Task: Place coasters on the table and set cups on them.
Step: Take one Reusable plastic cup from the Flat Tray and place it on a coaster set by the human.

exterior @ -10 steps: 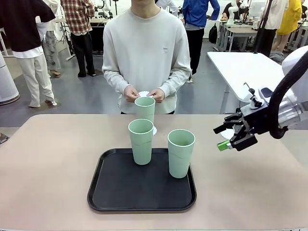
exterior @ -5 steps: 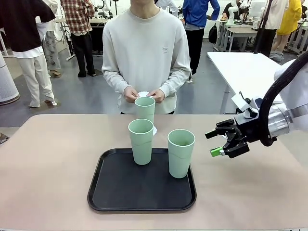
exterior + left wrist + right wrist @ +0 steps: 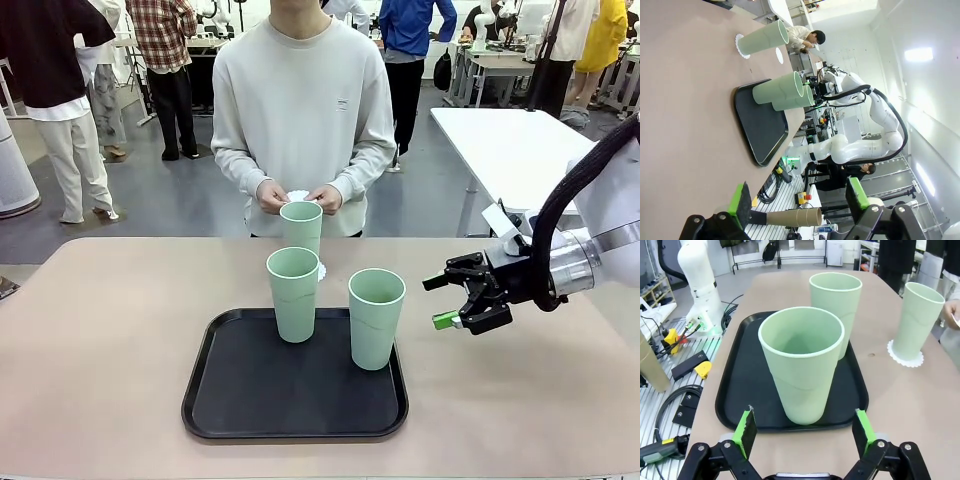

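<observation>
Here, the right gripper [image 3: 440,302] hangs above the table [image 3: 100,340] just right of the black tray [image 3: 290,400], its green-padded fingers [image 3: 746,432] spread wide and holding nothing. A clear gap separates it from the right-hand cup [image 3: 377,320], which stands upright close to the tray's right rim. In the right wrist view that cup stands ahead of the open fingers, framed between them and untouched. The second cup [image 3: 293,296] stands upright toward the tray's far rim, left of the first and apart from it. Bare tray lies between the two, and a broad bare stretch of tray runs along the near side. The third cup [image 3: 301,227] is off the tray, on the table just beyond the tray's far rim. It rests on a white scalloped coaster [image 3: 914,361] whose lacy edge shows around the base. Past it, at the table's far edge, the person's hands [image 3: 272,195] hold more coasters [image 3: 299,195] at waist height; how many is hard to tell. Wide bare tabletop lies to the left of the tray and a white coaster lies on the table to its right, while the tray's near rim runs close to the table's near edge. The left gripper [image 3: 800,200] is well apart from the tray, off toward the table's left end, fingers wide with nothing between them.
</observation>
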{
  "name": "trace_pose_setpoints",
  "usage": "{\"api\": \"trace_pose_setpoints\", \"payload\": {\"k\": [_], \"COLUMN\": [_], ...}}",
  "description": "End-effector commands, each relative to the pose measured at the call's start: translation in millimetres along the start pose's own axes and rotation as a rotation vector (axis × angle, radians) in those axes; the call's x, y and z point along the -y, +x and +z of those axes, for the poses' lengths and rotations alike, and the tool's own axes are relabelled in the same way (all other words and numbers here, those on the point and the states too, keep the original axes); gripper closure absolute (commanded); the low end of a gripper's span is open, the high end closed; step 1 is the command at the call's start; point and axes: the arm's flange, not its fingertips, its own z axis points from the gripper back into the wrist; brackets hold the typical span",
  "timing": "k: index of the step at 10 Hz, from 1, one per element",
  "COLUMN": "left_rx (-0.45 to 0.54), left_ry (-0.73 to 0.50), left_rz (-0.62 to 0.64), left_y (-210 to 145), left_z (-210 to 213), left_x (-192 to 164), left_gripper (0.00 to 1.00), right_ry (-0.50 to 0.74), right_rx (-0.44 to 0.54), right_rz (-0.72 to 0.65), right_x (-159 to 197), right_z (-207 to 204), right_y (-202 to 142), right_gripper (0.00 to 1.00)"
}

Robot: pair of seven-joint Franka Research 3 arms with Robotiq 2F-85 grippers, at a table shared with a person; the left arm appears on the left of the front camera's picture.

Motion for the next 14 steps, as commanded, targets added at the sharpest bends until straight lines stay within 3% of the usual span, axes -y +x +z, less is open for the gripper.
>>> {"api": "trace_pose_setpoints", "payload": {"k": [1,3,6,10,14], "left_rx": [0.0,0.0,0.0,0.0,0.0], "left_ry": [0.0,0.0,0.0,0.0,0.0], "left_rz": [-0.003,-0.003,-0.003,-0.003,-0.003], "left_y": [-1.2,-1.2,-1.2,-1.2,-1.2], "left_z": [1.1,1.1,1.1,1.1,1.1], "left_x": [2.3,2.3,2.3,2.3,2.3], "left_gripper": [0.0,0.0,0.0,0.0,0.0], "right_ry": [0.008,0.001,0.004,0.039,0.113], "right_rx": [-0.005,-0.001,0.12,0.208,0.21], "right_rz": [-0.008,0.001,-0.046,-0.042,0.005], "right_x": [-1.1,-0.2,18.7,21.5,17.2], "right_z": [0.0,-0.5,-32.5,-40.3,-50.5], "right_y": [4.2,0.5,-29.4,-34.1,-36.1], "right_gripper": [0.0,0.0,0.0,0.0,0.0]}}
